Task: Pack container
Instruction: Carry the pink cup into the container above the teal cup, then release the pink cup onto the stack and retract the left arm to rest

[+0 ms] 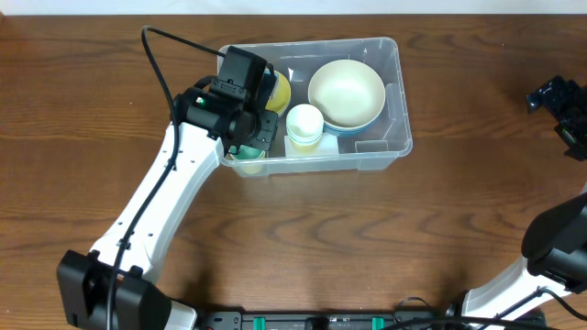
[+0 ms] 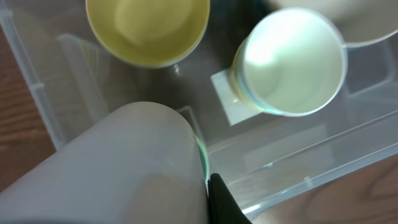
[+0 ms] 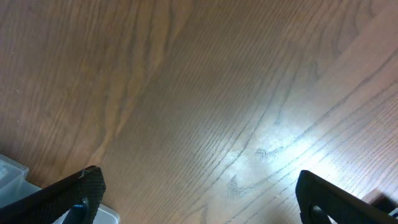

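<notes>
- The container (image 1: 401, 92) sits on the brown wood counter (image 1: 367, 238), at the far middle of it. It is clear, so you can see the things inside.
- A big cream bowl (image 1: 346, 92) rests in the right half of the container, on top of a blue bowl (image 1: 359, 128).
- A white cup (image 1: 304, 124) stands upright near the middle, just beside the big bowl. Under it there is a little yellow, so it may sit in another cup.
- A yellow bowl (image 1: 280, 89) sits at the back left of the container.
- The left gripper (image 1: 249, 139) is above the left end of the container, by the front wall.
- In the left wrist view, a pale cup (image 2: 124, 168), with the green edge of another cup behind it, fills the space right next to one black finger (image 2: 221, 199). The left gripper looks closed on the thin wall of the pale cup, but the view is too close to be sure.
- The right gripper (image 1: 558, 99) is far off at the right edge of the counter, well apart from the container.
- Its two black fingertips are spread wide, with only bare wood between them.
</notes>
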Motion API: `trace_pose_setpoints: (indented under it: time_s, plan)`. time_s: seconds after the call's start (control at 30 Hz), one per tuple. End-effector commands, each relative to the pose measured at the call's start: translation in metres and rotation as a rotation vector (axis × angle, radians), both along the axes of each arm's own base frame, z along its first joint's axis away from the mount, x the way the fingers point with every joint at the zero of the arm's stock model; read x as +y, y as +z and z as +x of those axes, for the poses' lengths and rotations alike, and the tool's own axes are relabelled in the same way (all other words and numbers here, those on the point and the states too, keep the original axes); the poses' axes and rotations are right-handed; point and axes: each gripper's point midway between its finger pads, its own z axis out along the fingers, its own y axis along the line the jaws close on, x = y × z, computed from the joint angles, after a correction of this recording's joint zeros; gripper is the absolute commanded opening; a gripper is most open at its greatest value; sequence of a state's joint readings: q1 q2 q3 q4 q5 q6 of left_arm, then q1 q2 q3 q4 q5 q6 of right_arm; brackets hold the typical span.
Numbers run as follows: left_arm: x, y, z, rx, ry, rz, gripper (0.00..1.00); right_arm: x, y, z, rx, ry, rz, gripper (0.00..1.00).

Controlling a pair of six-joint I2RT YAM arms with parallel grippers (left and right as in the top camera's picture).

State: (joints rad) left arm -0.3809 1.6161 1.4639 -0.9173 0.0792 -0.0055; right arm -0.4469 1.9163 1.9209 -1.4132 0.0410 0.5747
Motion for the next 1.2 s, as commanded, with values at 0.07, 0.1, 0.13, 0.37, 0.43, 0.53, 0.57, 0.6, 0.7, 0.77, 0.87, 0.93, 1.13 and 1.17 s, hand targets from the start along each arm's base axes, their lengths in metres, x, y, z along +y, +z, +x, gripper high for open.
trace_pose_setpoints:
  time_s: [0.07,0.1,0.13,0.37,0.43,0.53,0.57,0.6,0.7,0.77,0.87,0.93,1.13,1.17]
  plan:
    - [0.009,-0.011,-0.001,0.028,0.007,0.063,0.06,0.000,0.001,-0.001,-0.001,-0.015,-0.005,0.99]
    - [0.009,-0.013,-0.001,0.036,0.007,0.066,0.06,0.000,0.001,-0.001,-0.001,-0.015,-0.005,0.99]
    - [0.009,-0.016,-0.001,0.043,0.007,0.069,0.06,0.000,0.001,-0.001,-0.001,-0.015,-0.005,0.99]
    - [0.012,-0.024,-0.007,0.082,0.009,0.083,0.06,0.000,0.001,-0.001,-0.001,-0.015,-0.005,0.99]
    - [0.012,-0.024,-0.008,0.086,0.009,0.085,0.06,0.000,0.001,-0.001,-0.001,-0.015,-0.005,0.99]
    - [0.012,-0.024,-0.008,0.089,0.008,0.085,0.22,0.000,0.001,-0.001,-0.001,-0.016,-0.005,0.99]
    - [0.012,-0.024,-0.008,0.089,0.008,0.086,0.35,0.000,0.001,-0.001,-0.001,-0.015,-0.005,0.99]
    - [0.012,-0.024,-0.008,0.089,0.008,0.086,0.44,0.000,0.001,-0.001,-0.001,-0.016,-0.005,0.99]
    - [0.013,-0.024,-0.010,0.094,0.009,0.088,0.60,0.000,0.001,-0.001,-0.001,-0.015,-0.005,0.99]
    - [0.013,-0.025,-0.010,0.097,0.009,0.089,0.60,0.000,0.001,-0.001,-0.001,-0.016,-0.005,0.99]
    - [0.013,-0.024,-0.010,0.095,0.009,0.088,0.60,0.000,0.001,-0.001,-0.001,-0.015,-0.005,0.99]
    - [0.013,-0.023,-0.010,0.092,0.009,0.087,0.60,0.000,0.001,-0.001,-0.001,-0.015,-0.005,0.99]
    - [0.020,0.023,-0.017,0.030,0.079,0.036,0.64,0.000,0.001,-0.001,-0.001,-0.015,-0.005,0.99]
    - [0.022,0.038,-0.020,0.007,0.080,0.026,0.67,0.000,0.001,-0.001,-0.001,-0.014,-0.005,0.99]
